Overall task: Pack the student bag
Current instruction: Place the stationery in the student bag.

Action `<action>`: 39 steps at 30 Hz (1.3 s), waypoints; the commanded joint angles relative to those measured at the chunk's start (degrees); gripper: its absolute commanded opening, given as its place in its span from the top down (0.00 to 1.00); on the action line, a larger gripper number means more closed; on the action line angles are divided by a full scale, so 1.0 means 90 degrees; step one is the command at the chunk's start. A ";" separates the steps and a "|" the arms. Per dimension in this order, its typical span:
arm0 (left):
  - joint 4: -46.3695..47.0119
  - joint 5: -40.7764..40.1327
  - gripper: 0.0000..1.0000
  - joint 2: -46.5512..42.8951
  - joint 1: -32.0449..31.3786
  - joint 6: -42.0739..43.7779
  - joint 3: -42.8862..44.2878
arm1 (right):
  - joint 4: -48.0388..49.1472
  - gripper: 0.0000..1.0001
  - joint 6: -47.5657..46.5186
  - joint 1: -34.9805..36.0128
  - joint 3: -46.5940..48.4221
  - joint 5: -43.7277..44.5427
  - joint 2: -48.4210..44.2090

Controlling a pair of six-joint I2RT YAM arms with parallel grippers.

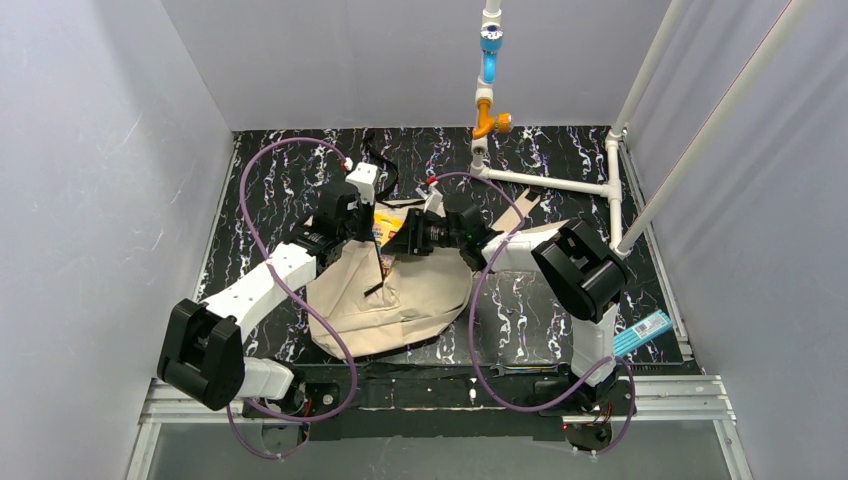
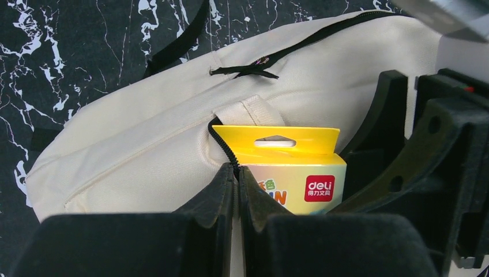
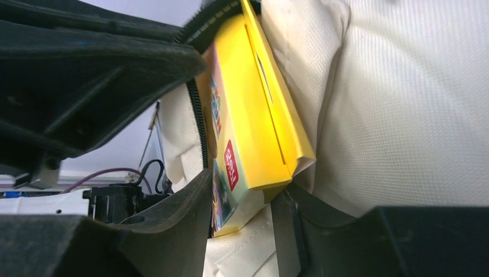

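Observation:
The beige student bag (image 1: 420, 295) lies flat mid-table, its top toward the back. A yellow "deli" box (image 1: 385, 228) stands in its zipper opening. My left gripper (image 1: 362, 212) is at the left of the opening. In the left wrist view it (image 2: 237, 172) is shut on the bag's (image 2: 144, 138) black zipper edge, right beside the box (image 2: 294, 167). My right gripper (image 1: 402, 240) comes in from the right. In the right wrist view it (image 3: 248, 187) is closing on the box (image 3: 254, 133), with bag fabric (image 3: 403, 104) pressed behind it.
A white pipe frame (image 1: 545, 183) with an orange and blue fitting stands at the back right. A blue packet (image 1: 642, 332) lies at the right edge. A wrench (image 1: 510, 372) lies near the front edge. The bag's black loop (image 1: 380, 160) trails toward the back.

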 commanded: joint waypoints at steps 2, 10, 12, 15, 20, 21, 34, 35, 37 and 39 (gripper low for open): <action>0.0329 0.0157 1.00 -0.0268 -0.0071 0.0141 0.0186 | 0.2458 0.53 0.0699 -0.0237 -0.0273 0.0215 -0.0353; 0.0239 -0.0232 1.00 -0.0168 -0.0009 0.0065 0.0364 | 0.1017 0.91 0.1571 -0.0307 0.0441 -0.0431 0.0188; 0.0232 -0.0626 1.00 -0.0103 -0.0002 0.0045 0.0424 | 0.0063 0.95 0.1447 -0.0331 0.0573 -0.0623 0.0135; 0.0284 -0.1179 1.00 0.0106 0.0048 0.0063 0.0562 | -0.0755 0.98 0.1283 -0.0326 0.0659 -0.0734 -0.0039; 0.0414 -0.1297 1.00 0.0484 0.0110 0.0222 0.0892 | -0.2274 0.99 0.0714 -0.0317 0.1154 -0.0843 -0.0129; 0.0451 -0.1263 1.00 0.0557 0.0108 0.0266 0.0959 | -0.2489 0.99 0.0598 -0.0316 0.1284 -0.0874 -0.0111; 0.0801 0.0110 1.00 0.0364 0.0129 0.0485 0.0915 | -0.3522 0.99 0.0141 -0.0120 0.2266 -0.1571 0.0489; 0.0811 -0.0089 1.00 0.0357 0.0132 0.0644 0.0874 | -0.3395 0.99 0.0137 -0.0079 0.2175 -0.1665 0.0411; 0.0805 -0.0481 1.00 0.0458 0.0162 0.0810 0.0874 | -0.3152 0.99 0.0079 0.0020 0.1989 -0.1809 0.0170; 0.0615 -0.0667 1.00 0.0632 0.0211 0.0826 0.0989 | -0.2864 0.97 0.0049 0.0103 0.1633 -0.1774 -0.0133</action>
